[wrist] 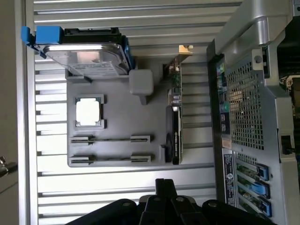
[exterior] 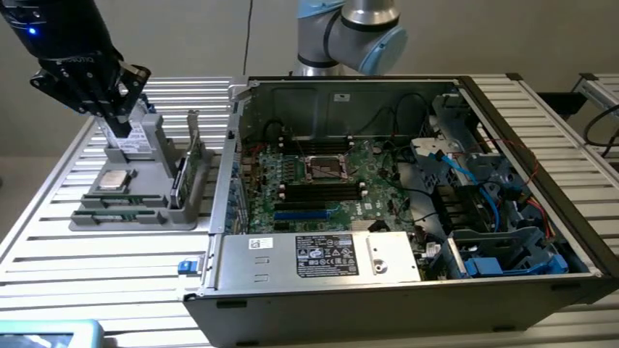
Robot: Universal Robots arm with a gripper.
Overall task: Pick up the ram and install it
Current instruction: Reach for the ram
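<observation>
Silver rounded metal arm joint with pale-blue caps. Glossy black cylindrical wrist housing; small blue indicator light; faint pale lettering below. Black jointed-link gripper, matte.

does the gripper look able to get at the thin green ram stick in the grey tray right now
Probably yes: the ram stick stands edge-up in the grey tray, nothing over it; the shut gripper hangs above, apart from it.

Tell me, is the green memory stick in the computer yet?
Not yet. Done: nothing shows. The thin green ram stick sits in the grey plastic tray. In hand: the black gripper hangs shut above that tray, holding nothing I can see. Left: lifting the stick and fitting it into the open metal computer case.
</observation>
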